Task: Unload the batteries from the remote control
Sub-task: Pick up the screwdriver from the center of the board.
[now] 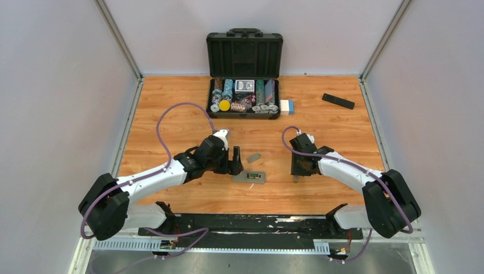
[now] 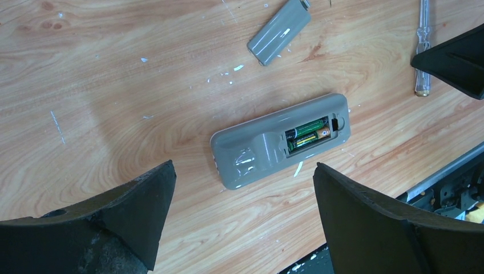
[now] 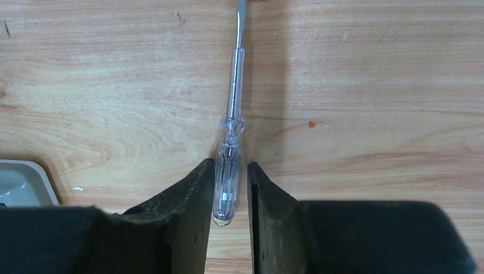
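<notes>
Batteries [image 2: 308, 132] sit side by side in the open compartment of the grey remote [image 2: 257, 148], one green, one black and gold, just right of centre in the left wrist view. The grey remote lies back up on the wooden table [image 1: 171, 103], slanting from lower left to upper right of that frame. Its loose grey cover [image 2: 278, 31] lies flat on the wood, apart from it, near the upper edge. The left gripper [image 2: 242, 171] hangs above the grey remote with its fingers spread wide, one in each lower corner of the frame, touching nothing.

In the right wrist view a screwdriver [image 3: 234, 114] with a clear handle lies flat, running straight up the middle of the frame. The right gripper [image 3: 231, 165] straddles the butt end of the handle, its fingers drawn in close on either side; whether they actually pinch it cannot be told.

From above, the grey remote lies low in the centre between the two grippers. An open black case [image 1: 244, 54] of chips and cards stands at upper centre, a small white and blue box [image 1: 286, 106] just beside its right end, and a black remote [image 1: 338, 101] lies toward the upper right.
</notes>
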You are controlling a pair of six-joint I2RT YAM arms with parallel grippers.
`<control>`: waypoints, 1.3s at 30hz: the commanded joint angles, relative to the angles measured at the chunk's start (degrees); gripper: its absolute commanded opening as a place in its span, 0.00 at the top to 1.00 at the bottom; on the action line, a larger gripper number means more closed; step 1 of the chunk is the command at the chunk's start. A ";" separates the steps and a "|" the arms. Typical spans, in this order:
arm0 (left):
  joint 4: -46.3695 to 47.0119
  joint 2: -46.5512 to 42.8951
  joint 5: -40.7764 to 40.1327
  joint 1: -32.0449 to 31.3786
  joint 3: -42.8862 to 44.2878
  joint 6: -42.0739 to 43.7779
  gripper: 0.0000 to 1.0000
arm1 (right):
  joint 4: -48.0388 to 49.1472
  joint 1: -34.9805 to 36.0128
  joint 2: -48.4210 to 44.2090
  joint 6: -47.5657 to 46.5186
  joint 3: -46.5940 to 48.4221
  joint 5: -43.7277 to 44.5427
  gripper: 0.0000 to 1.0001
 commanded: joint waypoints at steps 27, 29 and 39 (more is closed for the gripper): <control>1.84 -11.89 -8.66 -0.38 -1.60 0.10 0.09 | 10.04 3.93 -20.83 -5.72 -0.28 -8.66 1.00; 1.12 -12.21 -8.58 -0.38 -0.73 1.38 0.09 | 11.57 3.94 -22.15 -7.52 0.09 -13.28 1.00; 10.59 -17.18 4.62 3.33 -2.17 4.71 0.07 | 22.12 3.93 -24.51 -10.34 -2.28 -33.98 1.00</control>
